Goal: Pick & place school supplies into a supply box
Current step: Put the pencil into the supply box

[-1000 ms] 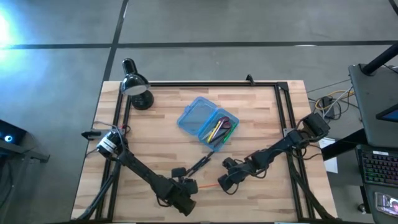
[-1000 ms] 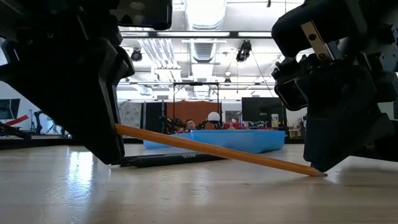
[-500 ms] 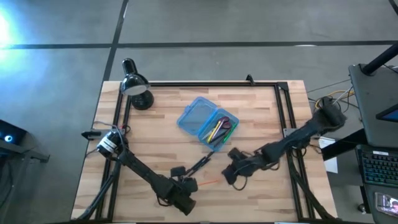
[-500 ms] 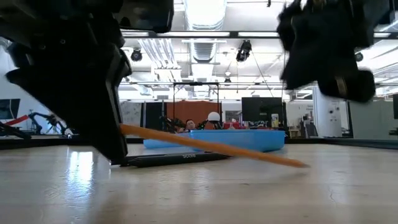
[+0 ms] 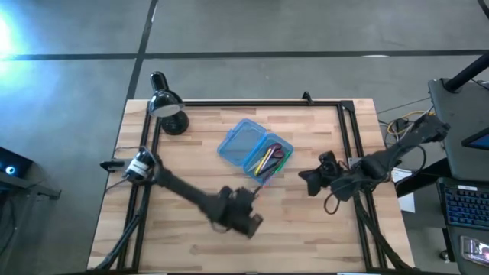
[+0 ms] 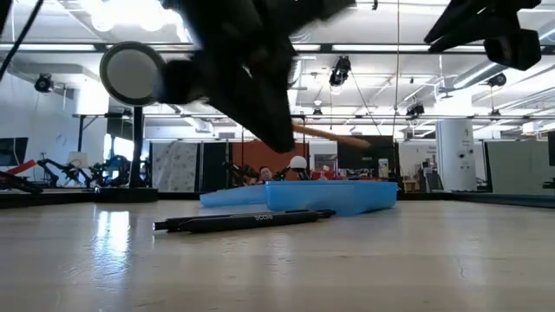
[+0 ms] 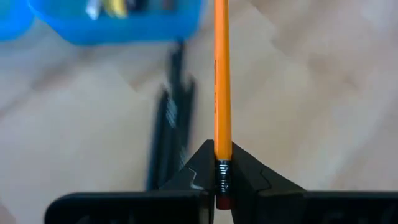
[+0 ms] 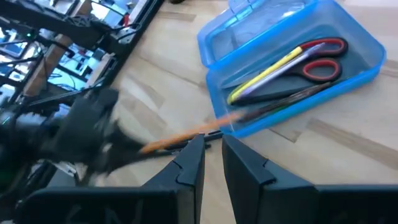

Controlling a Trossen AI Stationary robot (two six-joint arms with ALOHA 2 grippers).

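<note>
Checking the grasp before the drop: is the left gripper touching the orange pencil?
Touching. The left wrist view shows the left gripper shut on the orange pencil, both fingers pressed against it just above its eraser end.

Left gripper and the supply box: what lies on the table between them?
In the left wrist view a black pen lies on the wood between the left gripper, shut on the orange pencil, and the blue supply box.

Overhead looks straight down, low sits at tabletop level; both share the supply box (image 5: 254,150).
</note>
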